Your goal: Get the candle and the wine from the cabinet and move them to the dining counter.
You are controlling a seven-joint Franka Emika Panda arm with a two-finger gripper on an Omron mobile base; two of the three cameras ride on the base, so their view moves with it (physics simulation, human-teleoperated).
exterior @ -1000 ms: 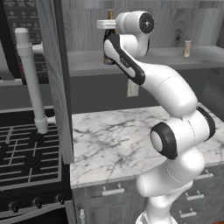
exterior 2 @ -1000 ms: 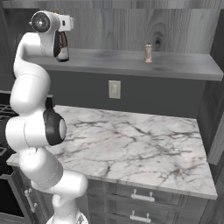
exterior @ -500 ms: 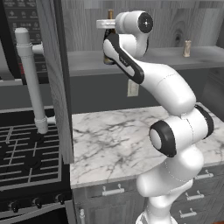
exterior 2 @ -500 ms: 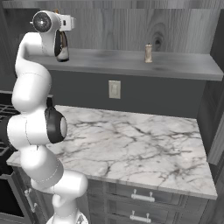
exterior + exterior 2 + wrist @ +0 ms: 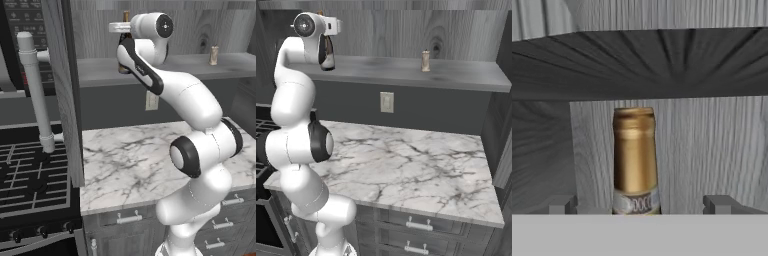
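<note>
We see gripper with jaws wide apart, raised at cabinet shelf, clamped on nothing. Wine bottle stands upright between fingertips, gold neck facing us, no contact visible. Candle sits upright on same shelf, well apart, toward right. Marble worktop below.

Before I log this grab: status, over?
Gripper open, level with wine neck, not gripping. Wine upright on cabinet shelf. Candle further along. Nothing between.
</note>
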